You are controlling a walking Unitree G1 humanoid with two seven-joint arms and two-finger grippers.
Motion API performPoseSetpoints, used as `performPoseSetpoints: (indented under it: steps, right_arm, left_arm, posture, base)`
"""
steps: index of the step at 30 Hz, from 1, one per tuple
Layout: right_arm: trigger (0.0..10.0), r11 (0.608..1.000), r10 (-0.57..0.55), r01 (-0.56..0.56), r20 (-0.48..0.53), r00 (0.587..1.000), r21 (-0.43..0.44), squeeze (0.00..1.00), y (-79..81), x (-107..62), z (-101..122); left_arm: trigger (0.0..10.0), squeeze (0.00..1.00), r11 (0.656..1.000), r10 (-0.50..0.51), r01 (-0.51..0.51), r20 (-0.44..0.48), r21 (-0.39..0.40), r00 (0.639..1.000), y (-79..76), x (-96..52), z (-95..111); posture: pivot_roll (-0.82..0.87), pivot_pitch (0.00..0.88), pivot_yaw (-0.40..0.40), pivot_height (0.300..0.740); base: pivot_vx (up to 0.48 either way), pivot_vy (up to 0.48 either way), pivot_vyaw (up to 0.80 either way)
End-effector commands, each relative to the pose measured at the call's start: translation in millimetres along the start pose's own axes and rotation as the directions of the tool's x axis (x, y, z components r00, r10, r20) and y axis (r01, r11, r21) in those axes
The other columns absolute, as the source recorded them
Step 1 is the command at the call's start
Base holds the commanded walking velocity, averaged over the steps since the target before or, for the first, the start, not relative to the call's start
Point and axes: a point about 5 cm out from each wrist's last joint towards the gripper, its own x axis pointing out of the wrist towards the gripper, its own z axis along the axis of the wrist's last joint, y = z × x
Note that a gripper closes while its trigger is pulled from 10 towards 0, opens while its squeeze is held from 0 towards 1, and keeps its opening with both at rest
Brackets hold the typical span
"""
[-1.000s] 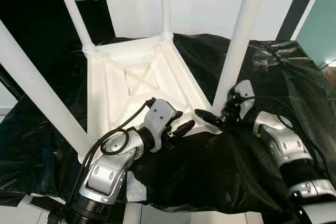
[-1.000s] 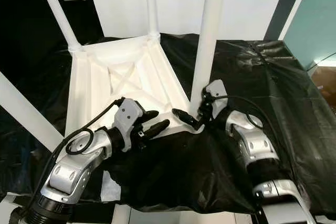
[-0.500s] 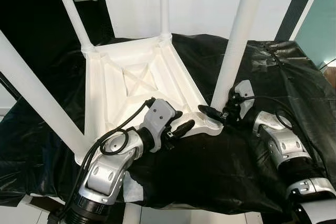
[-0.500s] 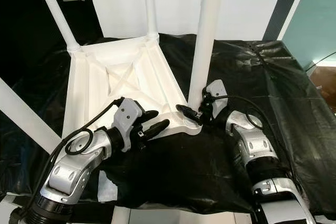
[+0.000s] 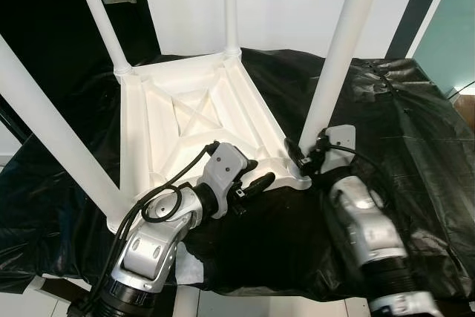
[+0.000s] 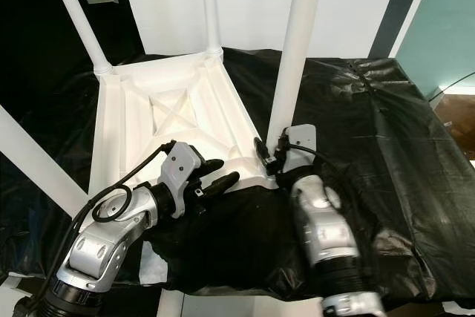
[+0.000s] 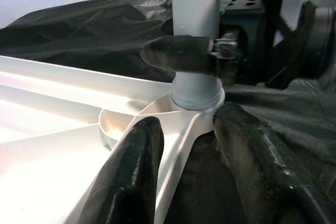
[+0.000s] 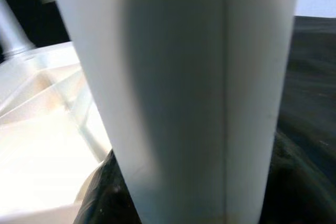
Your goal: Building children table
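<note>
Since a second ago the right claw has drawn in against the foot of the near right leg, its forearm now pointing straight up toward the tabletop corner instead of slanting in from the right. The left claw has stayed where it was.

One large sheet of black plastic, glossy and wrinkled, covers the desk. On it lies one white children's table, upside down, its moulded plastic underside ribbed with straight struts and a raised X in the middle panel. Four round, smooth white legs rise from its corners: two at the far corners, one at the near left, and the near right one, seated in a round collar at its corner. A white wall stands behind.

Two silver arms reach in from below. The right claw is at the base of the near right leg; in the left wrist view one black finger lies across the leg just above the collar, and the right wrist view has the leg close up between the fingers, so it appears to clasp the leg. The left claw rests at the table's near edge, its two fingers parted, one above the white rim, the other over the black sheet, clasping nothing.
</note>
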Motion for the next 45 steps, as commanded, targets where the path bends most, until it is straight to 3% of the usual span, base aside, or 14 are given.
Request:
performPoseSetpoints:
  steps: [1, 10, 11, 12, 13, 17, 18, 20, 21, 27, 35, 36, 40, 45]
  right_arm:
    - [0.0, 0.993, -0.112, 0.114, -0.084, 0.99, 0.027, 0.0, -0.3, -5.6, -16.0]
    - [0.0, 0.998, -0.055, 0.058, -0.08, 0.995, 0.033, 0.0, 17.3, -9.0, -13.1]
    - [3.7, 0.997, -0.064, 0.067, -0.08, 0.995, 0.03, 0.0, 16.2, -9.3, -12.8]
    - [3.7, 0.997, -0.072, 0.075, -0.08, 0.994, 0.028, 0.0, 15.2, -9.5, -12.6]
    - [10.0, 0.996, -0.08, 0.082, -0.072, 0.994, 0.026, 0.0, 14.4, -9.6, -11.3]
    - [10.0, 0.995, -0.095, 0.096, -0.05, 0.994, 0.025, 0.0, 12.7, -10.2, -7.7]
    - [10.0, 0.995, -0.092, 0.093, -0.044, 0.995, 0.03, 0.23, 12.1, -10.9, -6.9]
    - [10.0, 0.995, -0.089, 0.091, -0.04, 0.995, 0.033, 0.23, 11.7, -11.3, -6.5]
    - [10.0, 0.996, -0.079, 0.08, -0.035, 0.996, 0.04, 1.0, 11.1, -12.3, -6.2]
    - [10.0, 0.999, -0.029, 0.029, 0.001, 1.0, 0.045, 1.0, 6.1, -17.3, -2.5]
    - [10.0, 0.972, 0.235, -0.235, 0.03, 0.972, 0.026, 1.0, -23.8, -25.8, 5.4]
    - [10.0, 0.958, 0.286, -0.287, 0.026, 0.958, 0.02, 0.0, -27.9, -24.2, 7.3]
    - [10.0, 0.927, 0.375, -0.375, 0.012, 0.927, -0.011, 0.0, -32.4, -20.3, 10.3]
    - [10.0, 0.837, 0.536, -0.54, -0.062, 0.842, -0.089, 0.0, -35.1, -1.8, 13.7]
  left_arm:
    - [10.0, 0.0, 1.0, 0.001, -0.001, -0.007, -0.003, 1.0, -2.6, 0.5, -1.4]
    - [10.0, 0.0, 1.0, -0.012, 0.013, -0.007, 0.006, 1.0, -2.0, 1.7, -0.9]
    - [10.0, 0.0, 1.0, -0.012, 0.012, -0.007, 0.006, 1.0, -2.0, 1.6, -1.0]
    - [10.0, 0.0, 1.0, -0.012, 0.012, -0.007, 0.006, 1.0, -2.1, 1.6, -1.1]
    - [10.0, 0.0, 1.0, -0.013, 0.013, -0.007, 0.005, 1.0, -2.5, 1.5, -1.1]
    - [10.0, 0.0, 1.0, -0.015, 0.015, -0.007, 0.005, 1.0, -3.4, 1.7, -1.4]
    - [10.0, 0.0, 1.0, -0.015, 0.015, -0.007, 0.005, 1.0, -3.6, 1.9, -1.5]
    - [10.0, 0.0, 1.0, -0.016, 0.016, -0.007, 0.005, 1.0, -3.7, 2.1, -1.5]
    - [10.0, 0.0, 1.0, -0.016, 0.016, -0.007, 0.006, 1.0, -3.7, 2.4, -1.6]
    - [10.0, 0.0, 1.0, -0.019, 0.019, -0.006, 0.008, 1.0, -3.9, 3.2, -1.1]
    - [10.0, 0.0, 1.0, -0.018, 0.018, -0.003, 0.007, 1.0, -3.4, 3.4, -0.6]
    - [10.0, 0.0, 1.0, -0.017, 0.017, -0.003, 0.007, 1.0, -3.1, 3.0, -0.6]
    - [10.0, 0.0, 1.0, -0.014, 0.014, -0.002, 0.006, 1.0, -2.1, 2.6, -0.4]
    - [10.0, 0.0, 1.0, -0.007, 0.007, 0.001, 0.009, 1.0, 0.1, 2.9, 0.5]
  posture:
    - [-0.05, 0.012, 0.023, 0.74]
    - [-0.06, 0.0, 0.026, 0.74]
    - [-0.06, 0.0, 0.025, 0.74]
    - [-0.06, 0.0, 0.025, 0.74]
    - [-0.06, 0.0, 0.025, 0.74]
    - [-0.06, 0.0, 0.024, 0.74]
    - [-0.06, 0.0, 0.025, 0.74]
    - [-0.06, 0.0, 0.025, 0.74]
    - [-0.06, 0.0, 0.026, 0.74]
    - [-0.06, 0.0, 0.025, 0.74]
    - [-0.06, 0.0, 0.021, 0.74]
    - [-0.06, 0.0, 0.021, 0.74]
    - [-0.06, 0.0, 0.022, 0.74]
    - [-0.06, 0.0, 0.022, 0.74]
  base:
    - [0.0, 0.0, 0.0]
    - [0.0, 0.0, 0.0]
    - [0.0, 0.0, 0.0]
    - [0.0, 0.0, 0.0]
    - [0.0, 0.0, 0.0]
    - [0.0, 0.0, 0.0]
    - [0.0, 0.0, 0.0]
    - [0.0, 0.0, 0.0]
    - [0.0, 0.0, 0.0]
    - [0.0, 0.0, 0.0]
    - [0.0, 0.0, 0.0]
    - [0.0, 0.0, 0.0]
    - [0.0, 0.0, 0.0]
    - [0.0, 0.0, 0.0]
